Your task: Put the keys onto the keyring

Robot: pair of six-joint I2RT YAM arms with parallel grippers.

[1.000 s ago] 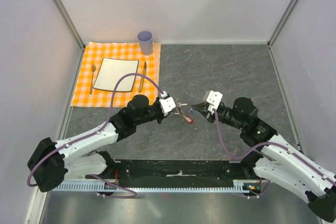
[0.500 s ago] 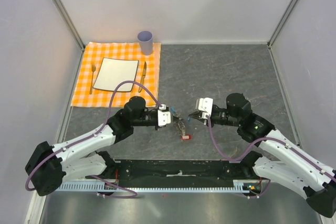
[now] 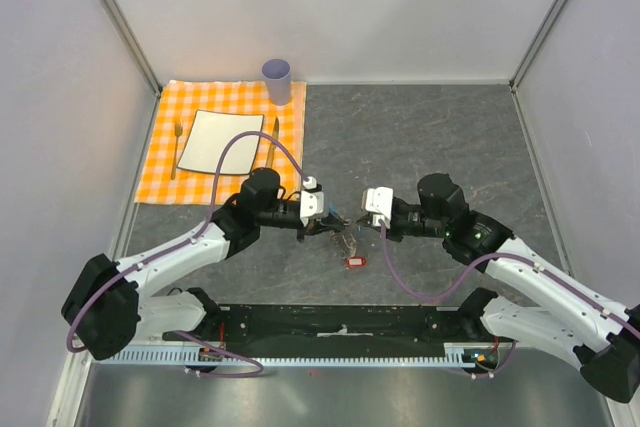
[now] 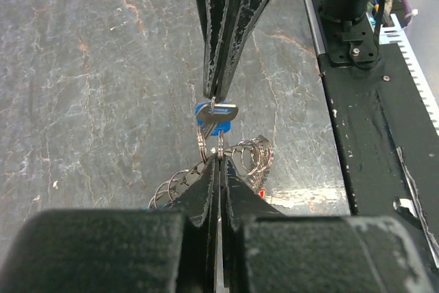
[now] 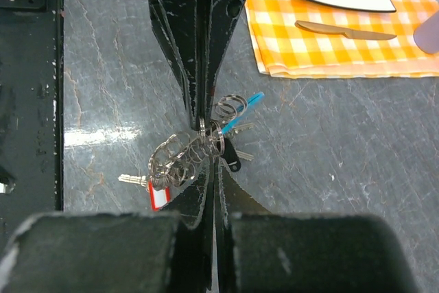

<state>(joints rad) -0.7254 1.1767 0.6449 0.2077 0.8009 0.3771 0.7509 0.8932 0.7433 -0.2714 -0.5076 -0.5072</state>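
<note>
Nearest me, just beyond the black rail (image 3: 340, 323) where the arms are bolted, a red-tagged key (image 3: 354, 262) hangs from the keyring above the grey worktop (image 3: 430, 137).

Just behind it the keyring (image 3: 345, 239) hangs as a bunch of silver loops. Its low end hangs clear of the worktop and its cyan clasp (image 5: 243, 111) pokes out on the far side. The left fingers (image 4: 202, 193) are clenched on one of the loops. The right fingers (image 5: 195, 200), coming from the opposite side, are clenched on the head of a blue-tagged key (image 4: 215, 116). The two sets of tips almost touch.

I would expect all of this to be very light. The chain looks limp and likely to swing and bunch, so it is best pinched close to the loop being worked. The keys look stiff, thin and slippery. The flat head beside the tag seems the safest hold, and a slight slip could drop one.

Far off to the left, well apart, an orange checked mat (image 3: 240, 97) carries a white plate (image 3: 220, 140), a fork (image 3: 178, 147) and a knife (image 3: 271, 145). A lilac cup (image 3: 277, 80) stands at its far corner.
</note>
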